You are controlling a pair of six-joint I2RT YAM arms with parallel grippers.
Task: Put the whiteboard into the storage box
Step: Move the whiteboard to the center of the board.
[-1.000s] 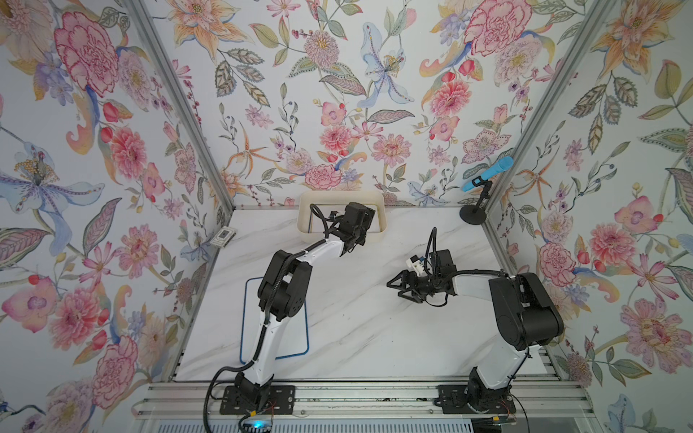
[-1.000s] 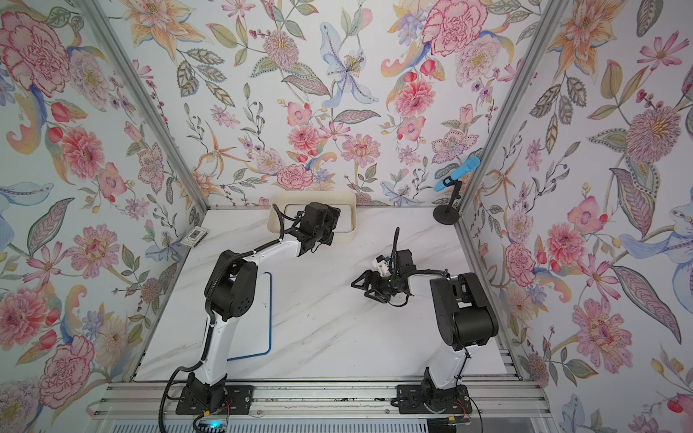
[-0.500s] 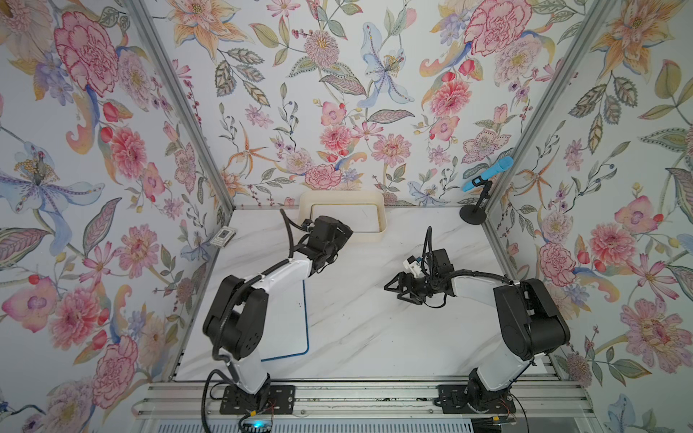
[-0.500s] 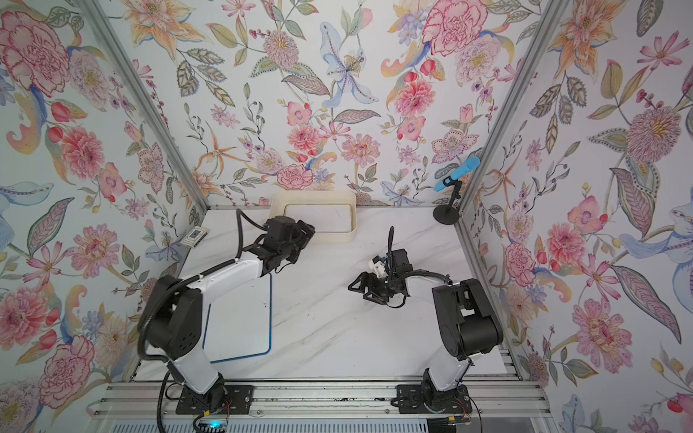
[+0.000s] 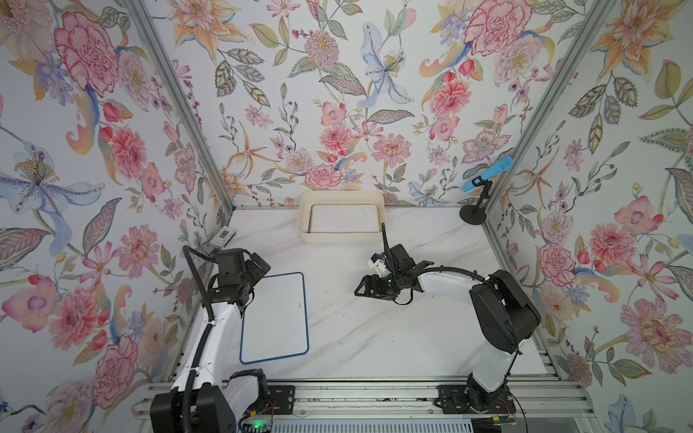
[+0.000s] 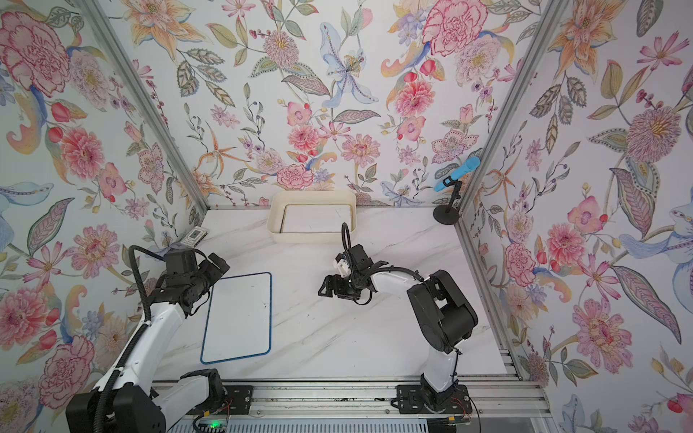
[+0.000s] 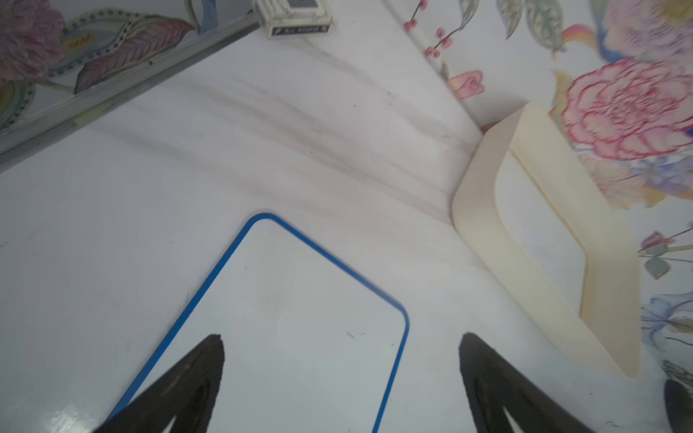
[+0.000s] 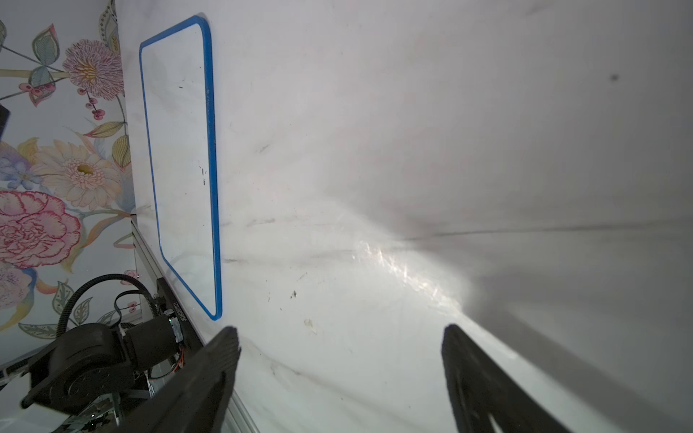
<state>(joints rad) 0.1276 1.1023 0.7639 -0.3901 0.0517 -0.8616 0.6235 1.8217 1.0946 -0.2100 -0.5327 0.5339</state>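
We see whiteboard (image 5: 273, 318) flat near-left, bare table (image 5: 375, 337) up to far box (image 5: 339, 237) | left gripper (image 7: 340, 337) wide over its far edge | right gripper (image 8: 339, 330) wide, low at mid-table

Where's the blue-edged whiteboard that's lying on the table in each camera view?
Both top views: whiteboard lower left of centre, lying flat.
Left wrist: picture's lower middle, a rounded corner uppermost.
Right wrist: picture's upper left, stretched lengthwise.
Shared landmark: storage box, in both top views and the left wrist; not in the right wrist.
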